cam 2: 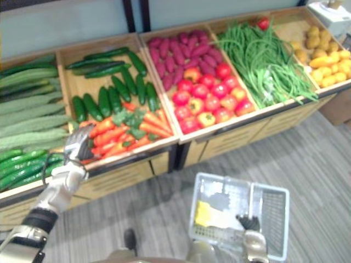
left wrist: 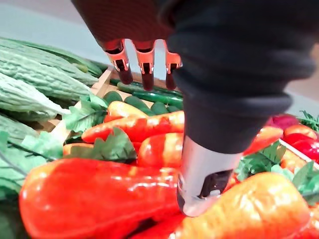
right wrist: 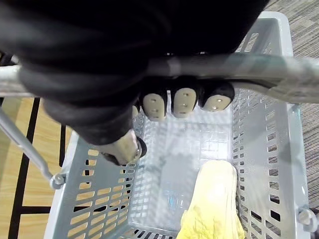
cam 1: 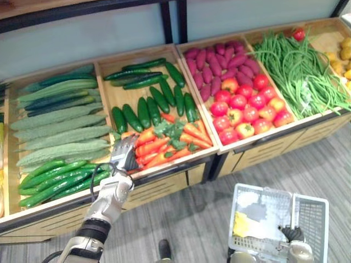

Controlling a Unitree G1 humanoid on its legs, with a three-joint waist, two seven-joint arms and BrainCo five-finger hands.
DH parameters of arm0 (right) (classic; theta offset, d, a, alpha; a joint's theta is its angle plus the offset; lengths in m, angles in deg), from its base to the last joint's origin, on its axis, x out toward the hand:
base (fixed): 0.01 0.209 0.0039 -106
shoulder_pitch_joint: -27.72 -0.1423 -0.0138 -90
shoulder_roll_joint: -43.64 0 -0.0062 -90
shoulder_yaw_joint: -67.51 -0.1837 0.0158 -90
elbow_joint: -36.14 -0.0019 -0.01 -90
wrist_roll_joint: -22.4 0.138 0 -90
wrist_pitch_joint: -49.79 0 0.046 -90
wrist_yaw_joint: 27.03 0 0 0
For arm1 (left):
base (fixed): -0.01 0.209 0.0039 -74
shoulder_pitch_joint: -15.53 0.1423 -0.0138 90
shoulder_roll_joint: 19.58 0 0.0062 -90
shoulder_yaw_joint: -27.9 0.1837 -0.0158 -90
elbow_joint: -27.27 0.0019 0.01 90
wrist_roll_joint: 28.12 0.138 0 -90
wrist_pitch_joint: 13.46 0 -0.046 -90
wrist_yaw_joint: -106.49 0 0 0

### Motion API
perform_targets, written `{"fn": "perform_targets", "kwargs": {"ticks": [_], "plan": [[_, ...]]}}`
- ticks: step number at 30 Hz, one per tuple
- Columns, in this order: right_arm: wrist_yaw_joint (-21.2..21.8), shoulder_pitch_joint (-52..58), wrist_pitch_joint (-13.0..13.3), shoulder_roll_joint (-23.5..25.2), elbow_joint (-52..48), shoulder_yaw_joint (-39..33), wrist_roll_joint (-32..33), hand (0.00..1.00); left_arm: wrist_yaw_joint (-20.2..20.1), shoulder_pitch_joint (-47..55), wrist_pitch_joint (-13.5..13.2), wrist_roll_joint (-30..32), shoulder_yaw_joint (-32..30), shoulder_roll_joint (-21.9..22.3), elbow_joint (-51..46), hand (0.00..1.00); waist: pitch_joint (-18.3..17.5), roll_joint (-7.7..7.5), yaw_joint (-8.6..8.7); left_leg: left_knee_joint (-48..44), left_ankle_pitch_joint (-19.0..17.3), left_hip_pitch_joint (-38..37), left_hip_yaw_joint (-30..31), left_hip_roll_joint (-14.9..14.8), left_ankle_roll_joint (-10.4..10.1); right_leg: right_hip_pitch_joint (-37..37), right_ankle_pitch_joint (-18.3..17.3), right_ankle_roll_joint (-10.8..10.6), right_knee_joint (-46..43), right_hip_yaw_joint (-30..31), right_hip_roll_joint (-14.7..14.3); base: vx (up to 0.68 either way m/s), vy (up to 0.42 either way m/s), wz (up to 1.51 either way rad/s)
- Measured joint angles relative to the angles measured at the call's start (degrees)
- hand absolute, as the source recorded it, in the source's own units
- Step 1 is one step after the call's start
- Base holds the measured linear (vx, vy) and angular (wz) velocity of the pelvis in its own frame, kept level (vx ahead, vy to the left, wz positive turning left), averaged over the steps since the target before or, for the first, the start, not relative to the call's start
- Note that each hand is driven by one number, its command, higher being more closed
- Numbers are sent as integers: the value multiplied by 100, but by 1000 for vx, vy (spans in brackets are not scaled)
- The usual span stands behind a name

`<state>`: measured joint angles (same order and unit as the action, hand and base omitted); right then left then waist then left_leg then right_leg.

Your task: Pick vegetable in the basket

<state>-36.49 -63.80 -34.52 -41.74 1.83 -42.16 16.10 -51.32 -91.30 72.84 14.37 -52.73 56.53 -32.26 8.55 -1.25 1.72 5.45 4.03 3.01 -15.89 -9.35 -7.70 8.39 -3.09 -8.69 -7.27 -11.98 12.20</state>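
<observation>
My left hand (cam 1: 125,154) hovers released over the carrots (cam 1: 153,147), none picked; my right hand (right wrist: 184,99) grips the basket handle (right wrist: 239,67), one yellow vegetable (right wrist: 212,204) below.

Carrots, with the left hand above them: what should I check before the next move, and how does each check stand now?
1. Left hand over the carrots: ok.
2. Its fingers straight, holding nothing: ok.
3. Thumb touching a carrot: cannot tell.
4. Right hand curled round the basket handle: ok.
5. Room in the basket: ok, one yellow item inside.
</observation>
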Motion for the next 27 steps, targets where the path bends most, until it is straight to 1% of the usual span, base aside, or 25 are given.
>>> {"fn": "perform_targets", "kwargs": {"ticks": [4,8,12,15,19,20,27], "plan": [[-12,-78,-3,-36,-91,11,-3,100,9,-259,15,52,162,-1,338,0,141,-19,3,0,0,1,-80,14,0,65,11,-5,3,105,2,21,-1,-10],[-24,-218,-2,-110,-103,55,-2,100,107,-618,62,52,165,-2,486,0,267,-28,18,-1,1,133,-125,17,0,244,56,-3,8,171,-2,0,-1,-9],[-39,-334,-1,-115,-107,64,-1,100,207,-839,119,51,167,-4,639,0,402,-45,123,-1,1,155,-127,26,1,263,84,2,32,179,3,2,0,-1],[-149,-349,4,-119,-212,165,-2,100,246,-965,159,48,172,-3,668,0,460,-46,120,-2,1,187,-232,34,1,354,149,-3,74,299,-6,0,2,-16],[-169,-337,5,-119,-315,218,2,100,268,-1212,178,46,204,0,861,0,561,-54,152,-2,1,186,-240,51,1,350,194,-14,124,322,4,-6,1,-4],[-181,-339,5,-119,-315,218,2,100,268,-1214,178,46,211,0,862,100,566,-55,155,-2,1,186,-240,51,1,350,194,-14,123,320,4,0,0,0],[-205,-351,11,-119,-344,223,2,100,388,-1218,182,45,259,19,867,100,644,-64,148,-2,1,184,-228,52,1,346,199,-24,123,311,5,0,0,0]]}}
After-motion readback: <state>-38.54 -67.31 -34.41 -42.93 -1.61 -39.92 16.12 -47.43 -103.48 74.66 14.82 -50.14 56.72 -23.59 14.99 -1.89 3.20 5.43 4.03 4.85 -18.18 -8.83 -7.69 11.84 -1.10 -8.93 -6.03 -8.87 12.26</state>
